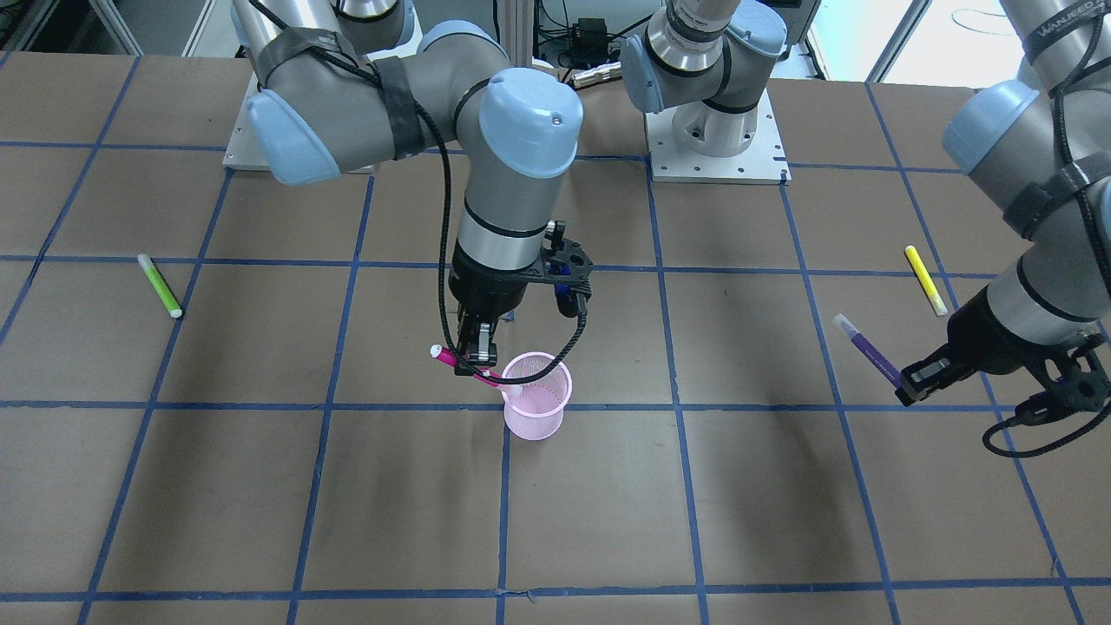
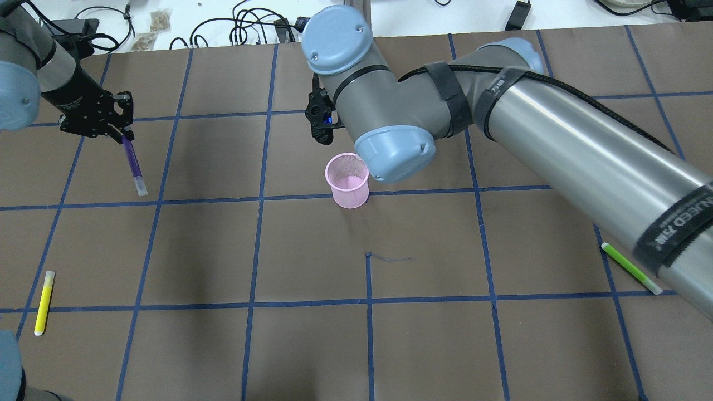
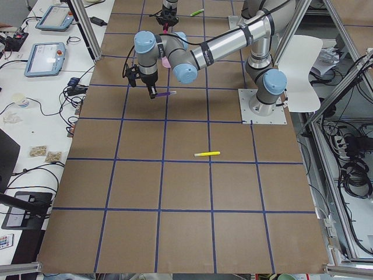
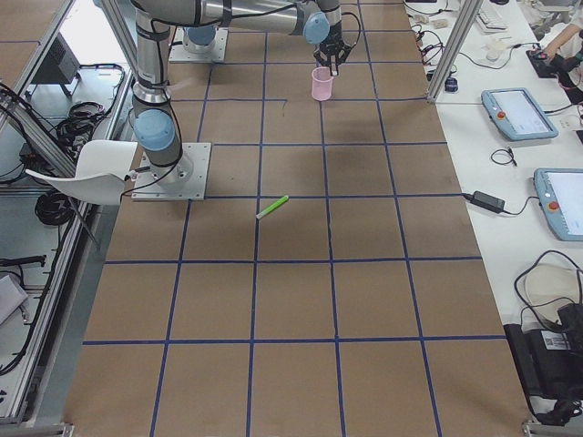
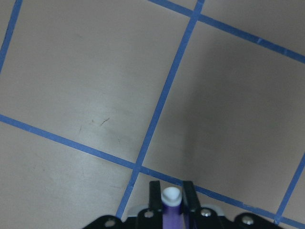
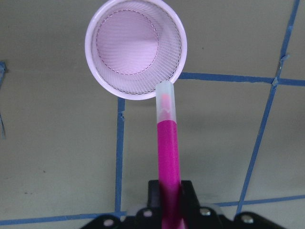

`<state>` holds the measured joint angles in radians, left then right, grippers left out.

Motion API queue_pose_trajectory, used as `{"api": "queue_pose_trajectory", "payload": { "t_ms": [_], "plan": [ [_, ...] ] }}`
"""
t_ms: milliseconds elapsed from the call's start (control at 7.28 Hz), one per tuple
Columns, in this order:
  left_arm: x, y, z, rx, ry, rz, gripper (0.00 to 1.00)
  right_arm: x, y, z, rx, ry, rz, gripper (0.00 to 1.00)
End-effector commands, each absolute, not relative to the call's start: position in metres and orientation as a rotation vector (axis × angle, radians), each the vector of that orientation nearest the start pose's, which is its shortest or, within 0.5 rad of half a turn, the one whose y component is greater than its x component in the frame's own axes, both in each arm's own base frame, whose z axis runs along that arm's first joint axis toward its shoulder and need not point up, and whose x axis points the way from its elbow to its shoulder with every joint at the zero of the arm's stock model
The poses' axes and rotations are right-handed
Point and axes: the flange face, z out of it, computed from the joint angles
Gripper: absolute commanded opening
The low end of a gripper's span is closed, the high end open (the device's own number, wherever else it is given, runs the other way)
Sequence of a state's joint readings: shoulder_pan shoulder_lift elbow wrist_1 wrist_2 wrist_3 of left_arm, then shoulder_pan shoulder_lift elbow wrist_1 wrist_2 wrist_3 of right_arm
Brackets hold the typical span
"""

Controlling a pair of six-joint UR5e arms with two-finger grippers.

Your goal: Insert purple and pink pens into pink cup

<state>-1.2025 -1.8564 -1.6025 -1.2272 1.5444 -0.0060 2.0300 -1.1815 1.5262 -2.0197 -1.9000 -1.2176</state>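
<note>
While the pink mesh cup (image 1: 538,408) stands on the brown tabletop (image 1: 781,521), the pink pen (image 6: 169,152) is pinched in the right claw (image 1: 477,354), its clear cap at the cup's rim. The purple pen (image 1: 868,348) is pinched in the left claw (image 1: 910,380), well apart from the cup.

From my screens I see a table (image 2: 312,345) covered in brown sheeting and ruled into squares by blue tape lines (image 2: 369,301), lit evenly from above so that the shadows fall soft. Along its far edge runs a white bench (image 4: 510,155) carrying two blue-rimmed tablets (image 4: 517,114) and loose black cables (image 2: 245,28) (a tangle, frankly), with aluminium posts (image 4: 453,41) rising between bench and table. On the opposite side a white chair (image 4: 91,173) stands on a grey floor (image 3: 349,227) among more cable bundles.
</note>
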Motion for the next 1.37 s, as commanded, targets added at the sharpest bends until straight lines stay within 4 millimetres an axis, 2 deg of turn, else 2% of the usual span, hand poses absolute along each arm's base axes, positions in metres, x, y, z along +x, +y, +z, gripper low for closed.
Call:
{"api": "queue_pose_trajectory", "payload": {
  "t_ms": [0, 275, 550, 687, 824, 1099, 1237],
  "plan": [
    [0.087, -0.603, 0.349, -0.588, 3.111, -0.044, 0.0, 0.409, -0.514, 0.31, -2.73, 2.315, 0.17, 0.19],
    [0.086, -0.603, 0.349, -0.586, 3.113, -0.045, 0.0, 0.426, -0.513, 0.293, -2.771, 2.265, 0.162, 0.19],
    [0.087, -0.603, 0.349, -0.592, 3.115, -0.046, 0.0, 0.432, -0.518, 0.269, -2.756, 2.272, 0.164, 0.24],
    [0.087, -0.603, 0.349, -0.591, 3.113, -0.045, 0.0, 0.433, -0.519, 0.265, -2.756, 2.262, 0.172, 0.4],
    [0.087, -0.603, 0.349, -0.591, 3.113, -0.043, 0.0, 0.433, -0.519, 0.267, -2.762, 2.25, 0.171, 0.99],
    [0.085, -0.603, 0.348, -0.587, 3.115, -0.04, 0.0, 0.43, -0.522, 0.279, -2.826, 2.183, 0.151, 1.0],
    [0.085, -0.603, 0.349, -0.587, 3.114, -0.043, 0.0, 0.425, -0.526, 0.305, -2.815, 2.22, 0.078, 1.0]
  ]
}}
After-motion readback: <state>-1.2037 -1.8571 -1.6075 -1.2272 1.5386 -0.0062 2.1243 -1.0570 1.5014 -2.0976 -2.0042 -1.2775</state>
